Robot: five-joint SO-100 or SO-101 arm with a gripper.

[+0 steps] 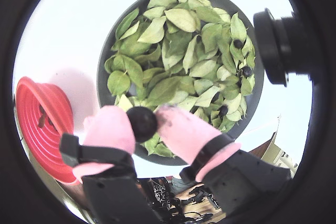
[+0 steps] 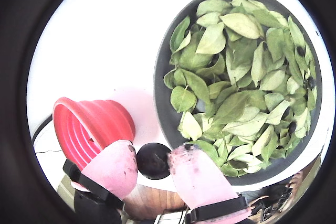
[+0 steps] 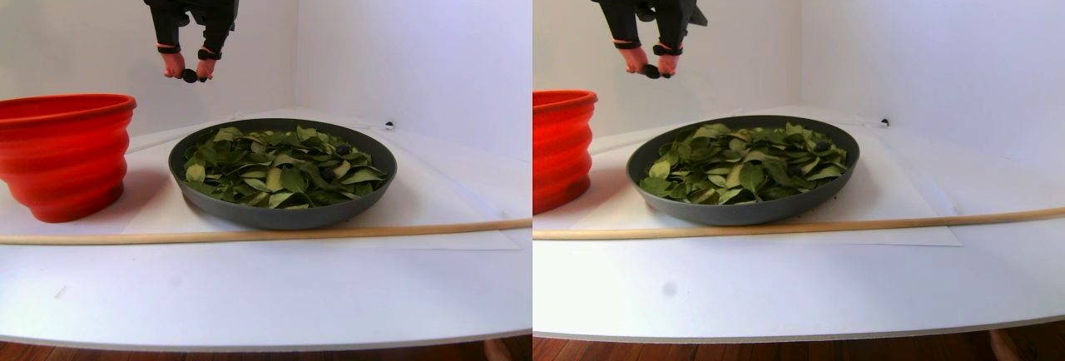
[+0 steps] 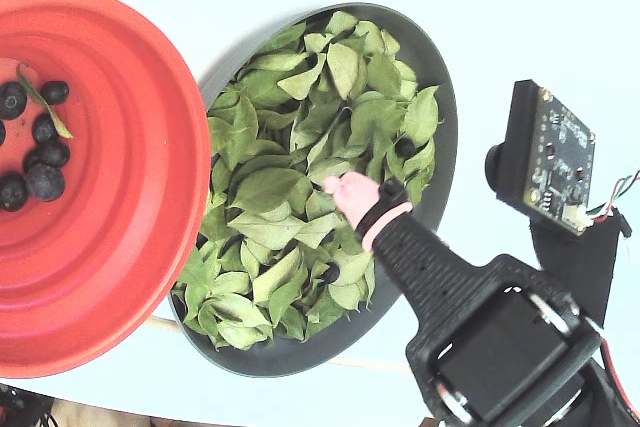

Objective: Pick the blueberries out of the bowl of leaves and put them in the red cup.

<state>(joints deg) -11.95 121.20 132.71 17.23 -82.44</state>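
My gripper (image 1: 143, 125) is shut on one dark blueberry (image 2: 153, 160), which sits pinched between the pink fingertips (image 2: 113, 169). In the stereo pair view the gripper (image 3: 190, 75) hangs high above the left rim of the dark grey bowl (image 3: 283, 213), between the bowl and the red cup (image 3: 66, 153). Green leaves (image 1: 178, 61) fill the bowl, and a few blueberries (image 1: 247, 70) show among them on the right side. Several blueberries (image 4: 30, 152) lie inside the red cup (image 4: 120, 197). In the fixed view one pink finger (image 4: 350, 193) shows over the leaves and the held berry is hidden.
A thin wooden stick (image 3: 250, 233) lies across the white table in front of the bowl and cup. A camera module (image 4: 545, 157) sticks out beside the arm. White walls close off the back, and the table's front edge (image 3: 250, 340) runs along the bottom of the stereo pair view.
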